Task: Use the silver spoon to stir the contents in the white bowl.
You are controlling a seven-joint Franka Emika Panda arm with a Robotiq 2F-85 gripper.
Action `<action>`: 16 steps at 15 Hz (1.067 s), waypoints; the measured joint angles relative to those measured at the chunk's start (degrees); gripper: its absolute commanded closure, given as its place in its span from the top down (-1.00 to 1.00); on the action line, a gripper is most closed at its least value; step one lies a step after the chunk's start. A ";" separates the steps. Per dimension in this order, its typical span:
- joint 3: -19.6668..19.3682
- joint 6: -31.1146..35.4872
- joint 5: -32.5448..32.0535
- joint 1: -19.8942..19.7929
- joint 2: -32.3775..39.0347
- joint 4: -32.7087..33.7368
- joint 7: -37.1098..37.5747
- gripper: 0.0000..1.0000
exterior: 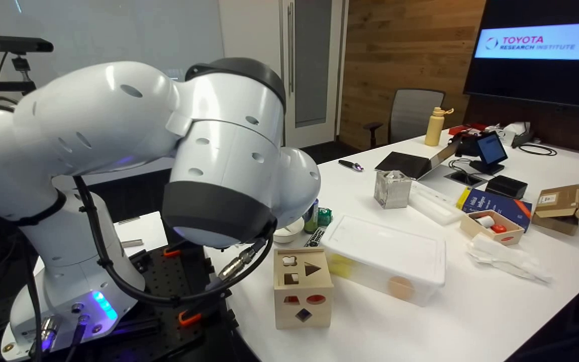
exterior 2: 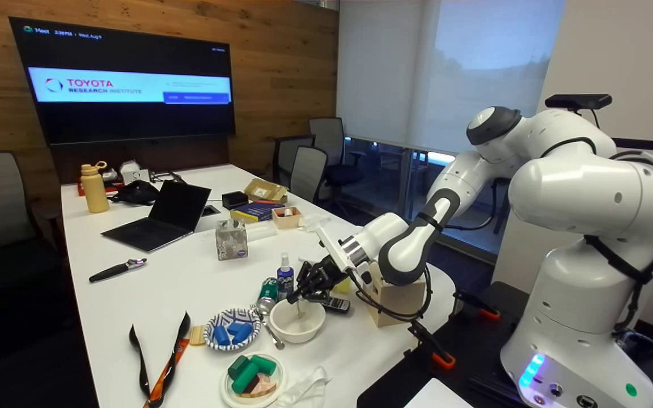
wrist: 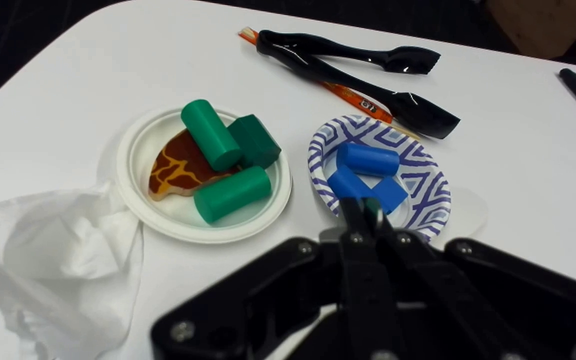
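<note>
Wrist view: hand (wrist: 363, 212) set narrow, its sides nearly meeting. In an exterior view it slants down over the white bowl (exterior 2: 292, 338), gripping the silver spoon (exterior 2: 299, 309); slim shaft runs into the bowl, its lower end and whatever the bowl holds too indistinct to tell. Bowl upright on the white surface (exterior 2: 185, 292), showing in both exterior views. Around it, in an exterior view: metal utensil (exterior 2: 275, 337) lying just left; patterned dish (exterior 2: 247, 318) with blue blocks (exterior 2: 221, 335) further left; white plate (exterior 2: 279, 378) with green blocks (exterior 2: 244, 378) in front and left; green can (exterior 2: 268, 288) and spray bottle (exterior 2: 285, 277) just beyond; remote (exterior 2: 336, 305) just right; wooden shape-sorter cube (exterior 2: 400, 297) further right, apart from it.
</note>
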 measured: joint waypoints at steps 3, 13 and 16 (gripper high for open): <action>0.00 0.00 0.09 0.57 0.04 -0.38 0.17 -0.98; 0.92 -0.68 0.09 2.20 3.60 1.72 -0.09 -0.98; 1.31 -0.05 10.51 3.68 2.20 2.08 -10.42 -0.98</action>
